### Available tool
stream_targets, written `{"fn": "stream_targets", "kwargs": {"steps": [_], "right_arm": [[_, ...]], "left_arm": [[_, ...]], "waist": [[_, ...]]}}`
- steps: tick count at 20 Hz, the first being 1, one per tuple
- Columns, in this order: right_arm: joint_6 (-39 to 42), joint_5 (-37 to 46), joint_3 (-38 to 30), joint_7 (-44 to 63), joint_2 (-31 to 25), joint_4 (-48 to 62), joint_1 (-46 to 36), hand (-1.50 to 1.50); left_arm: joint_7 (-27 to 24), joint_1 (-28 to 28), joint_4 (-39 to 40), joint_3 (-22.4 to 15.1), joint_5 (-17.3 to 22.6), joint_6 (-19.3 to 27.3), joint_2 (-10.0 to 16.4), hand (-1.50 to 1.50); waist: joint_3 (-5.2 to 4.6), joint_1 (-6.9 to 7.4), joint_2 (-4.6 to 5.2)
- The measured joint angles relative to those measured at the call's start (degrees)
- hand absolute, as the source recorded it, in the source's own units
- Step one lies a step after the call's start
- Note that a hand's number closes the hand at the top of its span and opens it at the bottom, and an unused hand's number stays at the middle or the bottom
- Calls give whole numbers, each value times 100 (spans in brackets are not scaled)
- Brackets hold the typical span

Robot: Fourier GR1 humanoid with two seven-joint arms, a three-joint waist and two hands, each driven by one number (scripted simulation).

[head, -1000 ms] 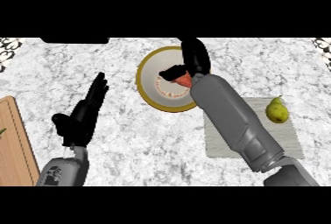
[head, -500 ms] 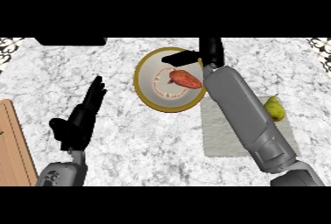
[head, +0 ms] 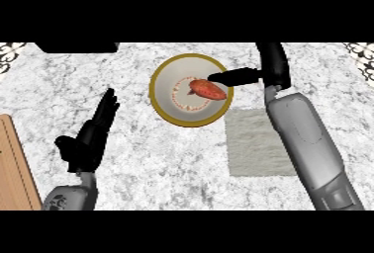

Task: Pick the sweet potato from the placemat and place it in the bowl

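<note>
Firstly, wooden board [head: 15, 165]: a tan strip along the far left edge of the counter.
Counter [head: 157, 168]: white and grey marble, seen from steeply above.
Left hand [head: 89, 138]: black, at lower left, flat with fingers straight and together, pointing up and slightly right; it holds nothing and rests apart from everything else.
Bowl [head: 166, 106]: round, white inside with a gold rim, at upper centre.
Sweet potato [head: 207, 90]: orange-red, lying inside the bowl, right of its middle.
Placemat [head: 252, 148]: pale grey rectangle just below and right of the bowl, its right side under the forearm.
Right hand [head: 274, 66]: black, beside the bowl's right rim, spread wide; one digit reaches left over the rim, its tip close to the sweet potato, not curled around it.
</note>
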Motion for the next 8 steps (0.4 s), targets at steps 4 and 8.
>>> {"fn": "stream_targets", "kwargs": {"steps": [4, 8], "right_arm": [[387, -173, 36, -11, -72, -744, 634, -150], [685, -215, 45, 41, -141, -1264, 1081, -150]], "left_arm": [[-32, -39, 61, 5, -13, 6, -35, 0], [184, -84, -110, -29, -41, 27, -59, 0]], "waist": [[-1, 12, 4], [0, 32, 9]]}}
